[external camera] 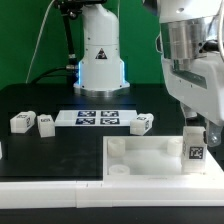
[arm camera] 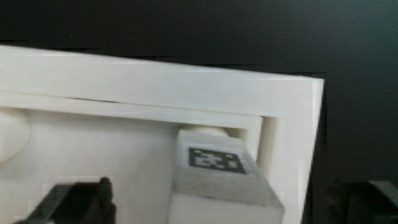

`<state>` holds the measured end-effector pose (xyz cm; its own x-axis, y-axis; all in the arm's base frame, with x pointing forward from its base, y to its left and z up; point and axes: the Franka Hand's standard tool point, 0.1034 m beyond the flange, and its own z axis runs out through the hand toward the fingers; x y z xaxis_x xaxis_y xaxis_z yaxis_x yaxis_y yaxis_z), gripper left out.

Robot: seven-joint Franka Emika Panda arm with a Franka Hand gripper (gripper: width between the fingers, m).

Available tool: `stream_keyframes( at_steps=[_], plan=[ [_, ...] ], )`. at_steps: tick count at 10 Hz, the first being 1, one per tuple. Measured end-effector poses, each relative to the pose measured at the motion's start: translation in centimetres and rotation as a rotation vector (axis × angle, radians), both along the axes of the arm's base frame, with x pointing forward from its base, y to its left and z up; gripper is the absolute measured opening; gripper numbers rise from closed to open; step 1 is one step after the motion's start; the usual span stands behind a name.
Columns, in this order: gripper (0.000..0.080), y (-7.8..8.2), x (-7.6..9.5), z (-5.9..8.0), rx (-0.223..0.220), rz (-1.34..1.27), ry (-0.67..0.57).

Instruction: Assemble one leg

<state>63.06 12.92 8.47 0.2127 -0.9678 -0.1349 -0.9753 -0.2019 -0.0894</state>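
We see the leg (arm camera: 217,165) upright in a corner of the white tray piece (external camera: 140,152) — probably seated over its hole. The gripper (arm camera: 228,205) is spread apart on both sides of it — not clamping.

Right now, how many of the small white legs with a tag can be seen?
4. One leg and another lie at the exterior view's left, one by the marker board's right end, and one stands in the tray corner below the gripper. Others may be hidden.
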Motion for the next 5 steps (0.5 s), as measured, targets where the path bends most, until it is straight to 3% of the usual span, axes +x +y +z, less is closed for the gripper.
stream_keyframes(
  at_steps=[5],
  plan=[
    [0.0649,-0.32,0.15,-0.02,-0.067,0.699,-0.052]
  ],
)
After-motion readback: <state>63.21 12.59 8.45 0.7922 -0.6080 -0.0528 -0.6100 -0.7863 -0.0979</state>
